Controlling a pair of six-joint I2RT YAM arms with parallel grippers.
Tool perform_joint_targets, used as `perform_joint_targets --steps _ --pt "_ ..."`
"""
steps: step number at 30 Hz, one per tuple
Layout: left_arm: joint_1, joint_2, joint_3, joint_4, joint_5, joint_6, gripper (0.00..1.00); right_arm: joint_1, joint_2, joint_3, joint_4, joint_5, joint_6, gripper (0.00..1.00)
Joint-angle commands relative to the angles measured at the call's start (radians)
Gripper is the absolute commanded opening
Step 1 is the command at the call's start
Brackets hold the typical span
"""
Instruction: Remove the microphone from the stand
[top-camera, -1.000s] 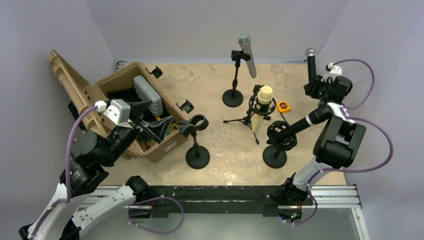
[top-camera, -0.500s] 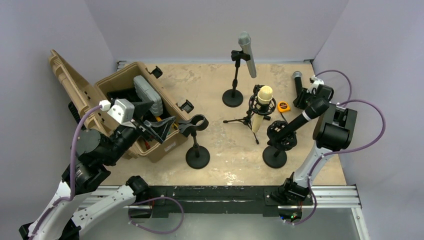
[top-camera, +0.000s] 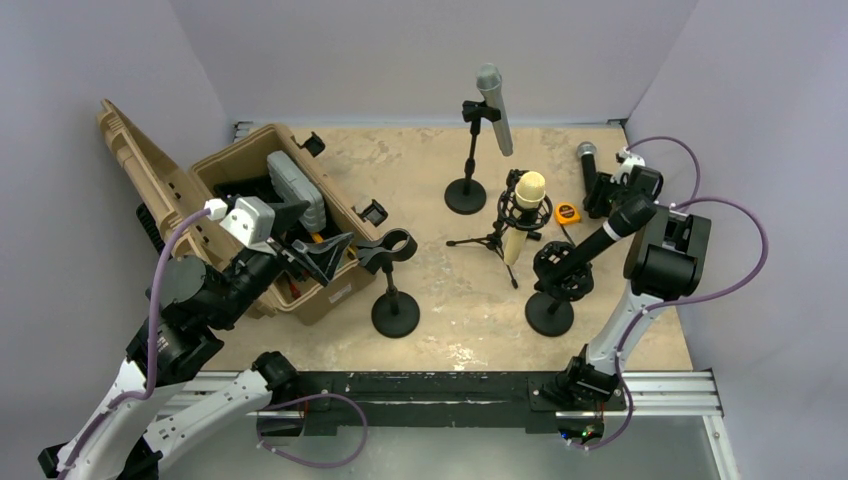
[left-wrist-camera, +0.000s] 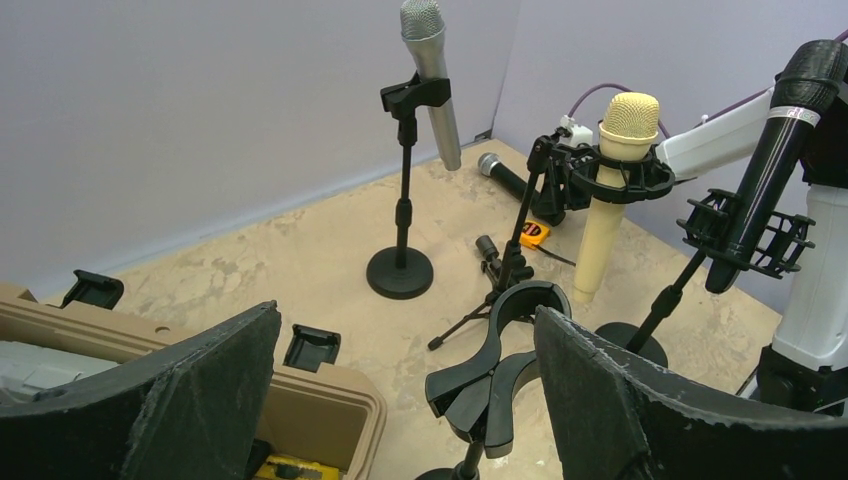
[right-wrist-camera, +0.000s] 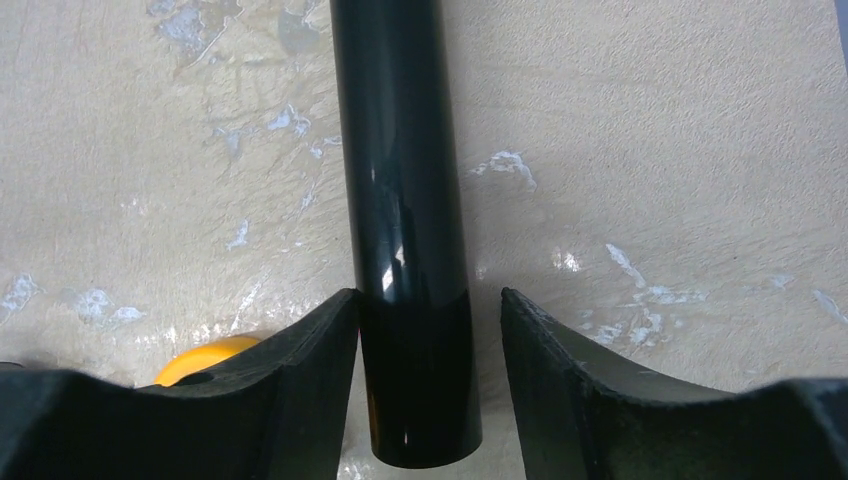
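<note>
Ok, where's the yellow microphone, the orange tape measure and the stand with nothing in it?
yellow microphone (top-camera: 530, 186): top view, on its round head.
orange tape measure (top-camera: 567, 213): top view, middle of its case.
empty stand (top-camera: 396, 316): top view, on its round base.

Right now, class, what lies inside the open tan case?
Inside the tan case, a grey rectangular box stands toward the back. The left gripper hangs over the front half, covering whatever lies there apart from small yellow and red bits.

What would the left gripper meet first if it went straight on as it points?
Probably the empty stand clip, just ahead of the left gripper between its open jaws; depth is uncertain.
</note>
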Motion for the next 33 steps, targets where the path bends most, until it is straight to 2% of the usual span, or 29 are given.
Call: perform_joint_targets --steps 1,6,20,25,29,33 --pt "-0.007 -0.002 -0.003 0.047 -0.008 0.015 0.95 -0.003 -0.051 -0.004 0.043 -0.012 0.000 0.54" --pt "-0.007 -0.003 -0.006 0.048 -0.010 0.015 0.95 -0.006 -0.092 -0.003 0.042 -0.009 -0.001 0.57" --pt "-0.009 0.012 -0.008 0.051 0.001 0.009 0.95 -0.087 -0.368 0.014 0.057 0.110 0.145 0.63" --pt "-0.008 0.020 -0.008 0.050 0.002 0.008 0.95 -0.086 -0.452 0.112 0.000 0.210 0.161 0.63" --pt "-0.009 0.032 -0.009 0.048 0.006 0.005 0.95 -0.068 -0.519 0.227 -0.031 0.232 0.210 0.62" --pt "-0.009 0.052 -0.007 0.046 0.010 0.005 0.95 0.045 -0.566 0.369 -0.026 0.232 0.203 0.62"
